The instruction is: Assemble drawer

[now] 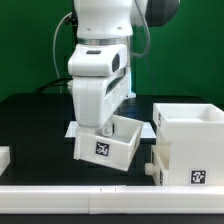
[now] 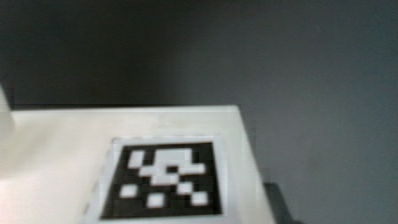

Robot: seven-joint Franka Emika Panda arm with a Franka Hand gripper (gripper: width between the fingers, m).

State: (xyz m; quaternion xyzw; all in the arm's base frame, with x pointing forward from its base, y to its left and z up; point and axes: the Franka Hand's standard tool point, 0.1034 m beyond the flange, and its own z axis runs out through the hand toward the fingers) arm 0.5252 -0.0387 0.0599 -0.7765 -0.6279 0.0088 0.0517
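Note:
My gripper (image 1: 101,122) is shut on the wall of a small white drawer tray (image 1: 108,143) and holds it tilted just above the black table, its square tag (image 1: 101,150) facing the camera. The large cube-shaped shell (image 1: 188,140) stands at the exterior view's right, with a tag (image 1: 198,178) low on its front. A second small tray (image 1: 160,160) sticks out of the shell's left side. In the wrist view the held tray's white face (image 2: 71,140) and its tag (image 2: 169,178) fill the lower part, with one dark finger (image 2: 279,205) beside them.
The marker board (image 1: 74,128) lies flat behind the held tray. A long white border bar (image 1: 90,200) runs along the front edge. Another white piece (image 1: 4,157) shows at the exterior view's far left. The backdrop is green.

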